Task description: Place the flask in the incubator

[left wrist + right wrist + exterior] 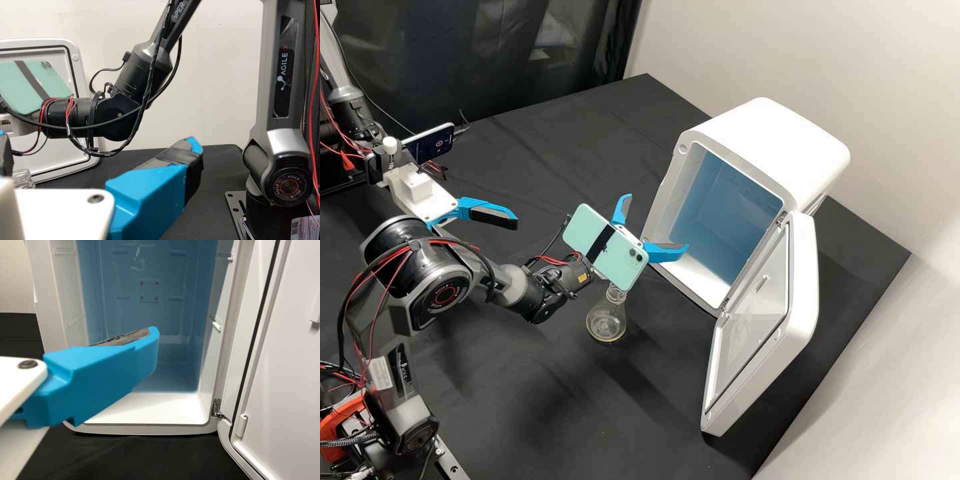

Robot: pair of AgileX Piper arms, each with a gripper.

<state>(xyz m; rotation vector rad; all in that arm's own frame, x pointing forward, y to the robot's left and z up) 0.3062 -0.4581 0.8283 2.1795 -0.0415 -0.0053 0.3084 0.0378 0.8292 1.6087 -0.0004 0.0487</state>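
Observation:
An empty clear glass flask (607, 319) stands upright on the black bench (540, 400), in front of the white incubator (773, 143). The incubator's door (767, 313) hangs wide open, baring a blue interior (150, 315). My right gripper (645, 230) hovers open and empty at the incubator's mouth, above and just beyond the flask. One of its blue fingers (100, 370) points into the chamber. My left gripper (497, 217) is open and empty, held well back at the bench's left side. Its finger (160, 190) points towards the right arm (115, 110), and the flask's mouth (21, 178) shows beside it.
A green phone (605, 247) is strapped on the right wrist; another phone (433, 142) sits on the left arm. The right arm's base (280, 150) stands well away from the left gripper. Bare bench lies in front of the flask. The open door (290, 365) juts out to the incubator's right.

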